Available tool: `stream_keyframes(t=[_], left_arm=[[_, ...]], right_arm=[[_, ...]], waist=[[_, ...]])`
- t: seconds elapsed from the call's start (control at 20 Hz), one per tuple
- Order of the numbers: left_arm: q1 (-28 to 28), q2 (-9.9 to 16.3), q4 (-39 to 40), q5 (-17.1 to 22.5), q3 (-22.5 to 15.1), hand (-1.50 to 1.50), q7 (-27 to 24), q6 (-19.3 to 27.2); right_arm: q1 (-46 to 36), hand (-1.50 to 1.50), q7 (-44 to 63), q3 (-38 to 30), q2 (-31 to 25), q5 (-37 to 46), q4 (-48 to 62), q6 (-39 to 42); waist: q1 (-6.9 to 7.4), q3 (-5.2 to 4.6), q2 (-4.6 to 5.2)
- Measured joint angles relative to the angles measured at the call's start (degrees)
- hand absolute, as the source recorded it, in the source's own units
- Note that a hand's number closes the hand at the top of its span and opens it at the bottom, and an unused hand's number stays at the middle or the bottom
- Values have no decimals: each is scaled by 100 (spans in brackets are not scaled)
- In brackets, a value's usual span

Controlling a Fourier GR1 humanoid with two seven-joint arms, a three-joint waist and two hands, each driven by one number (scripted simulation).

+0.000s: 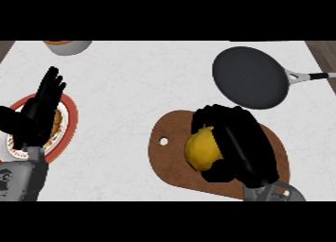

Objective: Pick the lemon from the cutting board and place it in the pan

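A yellow lemon (201,149) lies on the brown cutting board (169,163) at the lower middle of the head view. My right hand (242,142) covers the lemon's right side, fingers curled over its top and thumb under its lower end. The dark grey pan (251,75) with a silver and black handle (311,75) sits at the upper right, beyond the board and apart from it. My left hand (32,116) stands open at the left edge, fingers up, over a plate.
A red-rimmed plate (70,118) lies at the left under the left hand. A white and orange bowl (67,46) shows at the top left edge. White counter lies between the board and the pan.
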Motion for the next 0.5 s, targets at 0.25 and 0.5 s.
stream_keyframes(t=[0.25, 0.5], left_arm=[[-32, -59, 125, 3, -3, 0, -143, -62], [-77, -94, 89, -40, -39, 0, -101, -72]], right_arm=[[-415, 150, 205, -825, 27, -868, 256, -455], [-1160, 150, -163, -2068, -212, -1572, 1134, -593]], waist=[[86, 3, 40], [125, 4, 53]])
